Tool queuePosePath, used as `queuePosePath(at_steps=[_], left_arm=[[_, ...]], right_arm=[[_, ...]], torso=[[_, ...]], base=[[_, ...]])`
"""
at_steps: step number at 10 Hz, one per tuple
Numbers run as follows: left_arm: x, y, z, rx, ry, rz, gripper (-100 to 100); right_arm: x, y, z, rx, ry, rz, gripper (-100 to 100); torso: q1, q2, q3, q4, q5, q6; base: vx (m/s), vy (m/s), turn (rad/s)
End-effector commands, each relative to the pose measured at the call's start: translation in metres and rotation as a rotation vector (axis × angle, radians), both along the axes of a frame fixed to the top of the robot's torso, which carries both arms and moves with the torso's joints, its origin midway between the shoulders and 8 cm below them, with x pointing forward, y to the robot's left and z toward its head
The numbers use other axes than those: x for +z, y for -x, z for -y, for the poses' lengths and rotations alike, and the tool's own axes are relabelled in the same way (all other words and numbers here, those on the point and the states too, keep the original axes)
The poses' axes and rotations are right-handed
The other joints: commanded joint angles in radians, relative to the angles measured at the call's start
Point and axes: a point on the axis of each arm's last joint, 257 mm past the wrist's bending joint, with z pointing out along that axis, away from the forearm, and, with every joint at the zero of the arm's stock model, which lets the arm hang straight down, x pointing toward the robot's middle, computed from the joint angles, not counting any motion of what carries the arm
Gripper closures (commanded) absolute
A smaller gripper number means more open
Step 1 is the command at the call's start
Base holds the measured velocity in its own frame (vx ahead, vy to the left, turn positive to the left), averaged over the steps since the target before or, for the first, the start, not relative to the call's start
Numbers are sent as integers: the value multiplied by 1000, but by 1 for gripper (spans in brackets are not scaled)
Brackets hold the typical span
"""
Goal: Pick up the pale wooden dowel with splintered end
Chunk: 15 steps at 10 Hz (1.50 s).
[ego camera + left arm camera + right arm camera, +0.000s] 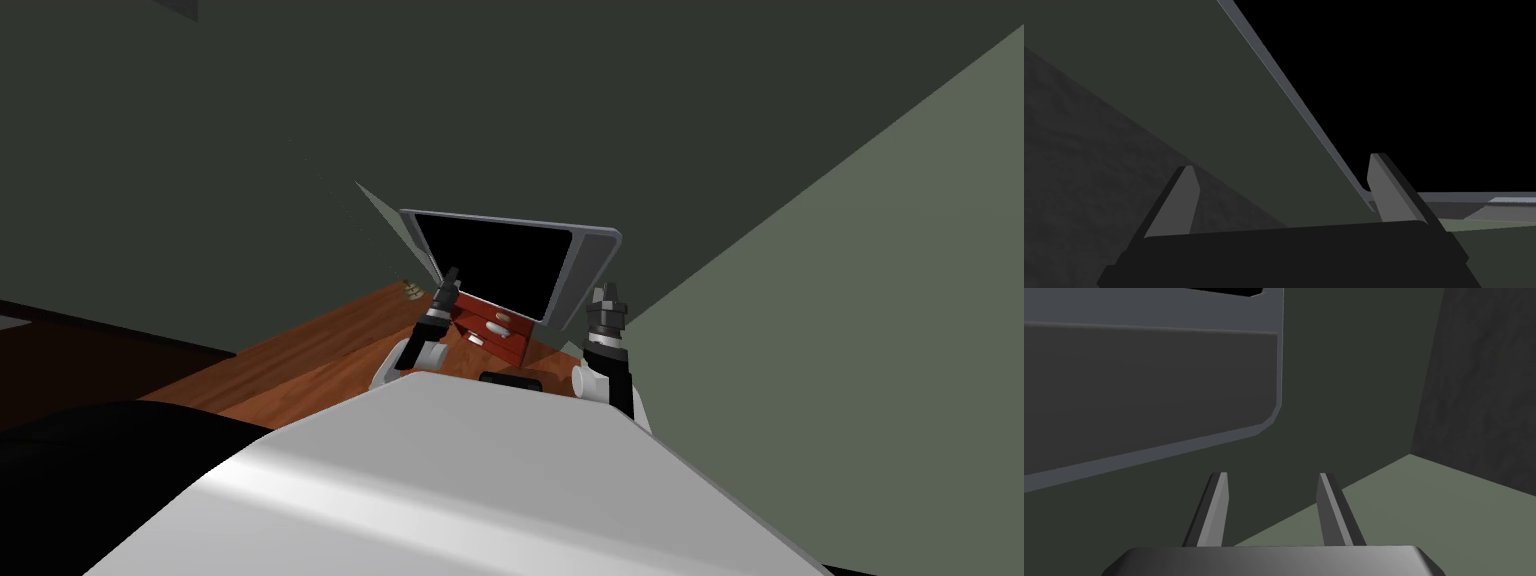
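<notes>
Left gripper and right gripper are raised ahead, fingers apart and empty; probably a clearance pose while approaching. Cannot place the dowel. A small pale thing on the floor near the red drawer chest is too small to tell.

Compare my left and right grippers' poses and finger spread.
The left gripper leans by the red drawer unit; the right gripper stands straighter at the grey frame's corner. The left's fingers spread wider than the right's fingers. Both are open and empty.

Pale dowel (indistinct) on brown wood
</notes>
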Motion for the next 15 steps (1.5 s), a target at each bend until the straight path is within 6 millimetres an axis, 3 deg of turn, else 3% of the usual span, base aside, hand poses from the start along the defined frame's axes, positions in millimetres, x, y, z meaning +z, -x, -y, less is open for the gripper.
queuePosePath(at_steps=[1,2,3,6,7,8,9,10,11,12,15], left_arm=[[-19,-9,-1,-1,7,-63,-100],[-21,-10,-1,1,8,-71,-100],[-37,-17,0,-1,14,-119,-100],[-59,-25,1,4,21,-192,-100],[-78,-31,2,4,29,-248,-100],[-79,-32,2,5,29,-254,-100],[-98,-37,4,6,36,-310,-100],[-100,-37,3,7,37,-316,-100],[-118,-42,6,6,44,-366,-100],[-121,-42,5,10,44,-378,-100],[-158,-49,10,11,60,-487,-100]], right_arm=[[0,0,0,0,0,0,0],[0,0,0,0,0,0,0],[0,0,0,0,0,0,0],[0,0,0,0,0,0,0],[0,0,0,0,0,0,0],[0,0,0,0,0,0,0],[0,0,0,0,0,0,0],[0,0,0,0,0,0,0],[0,0,0,0,0,0,0],[0,0,0,0,0,0,0],[0,0,0,0,0,0,0]], torso=[[0,0,0,0,0,0],[1,-1,0,0,0,0],[0,0,0,0,0,0],[1,0,0,0,0,0],[0,0,0,0,0,0],[0,1,0,0,0,0],[0,0,0,0,0,0],[0,0,0,0,0,0],[0,0,0,0,0,0],[0,0,0,0,0,0],[-1,0,0,0,0,0]], base=[[12,88,-43],[2,70,-29],[0,75,-32],[0,69,-38],[-11,75,-29],[-7,58,-37],[5,73,-51],[1,64,-31],[-3,63,-53],[-1,48,-33],[1,56,-49]])
